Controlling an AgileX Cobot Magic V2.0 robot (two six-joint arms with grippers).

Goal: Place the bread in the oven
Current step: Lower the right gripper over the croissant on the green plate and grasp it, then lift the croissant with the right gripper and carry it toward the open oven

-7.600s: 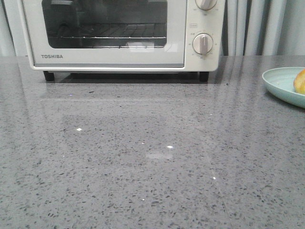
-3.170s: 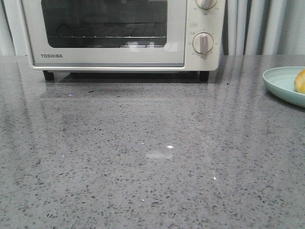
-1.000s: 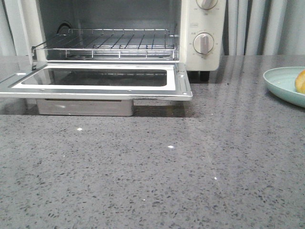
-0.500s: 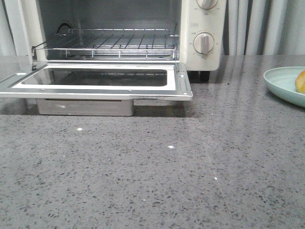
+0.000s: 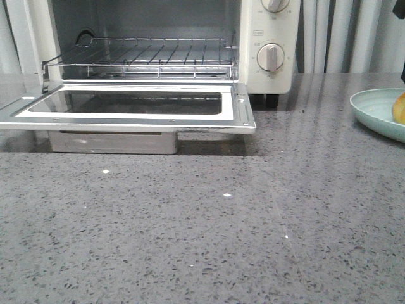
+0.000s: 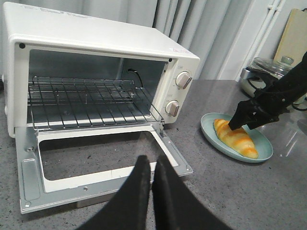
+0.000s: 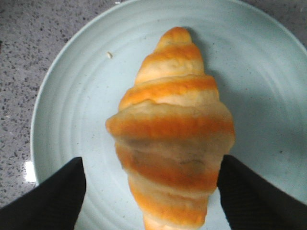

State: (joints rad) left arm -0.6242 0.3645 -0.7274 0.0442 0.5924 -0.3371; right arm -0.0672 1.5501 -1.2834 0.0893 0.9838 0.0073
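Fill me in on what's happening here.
The oven stands with its door folded down and its wire rack bare. The right gripper is open, a finger on each side of the bread, which lies on a pale plate. The left gripper is shut, in front of the door.

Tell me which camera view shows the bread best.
The right wrist view: the bread fills the picture, ridged and orange-banded, lying on the pale plate between the open right gripper fingers. The left wrist view shows it whole but small. The front view catches only a sliver at the edge.
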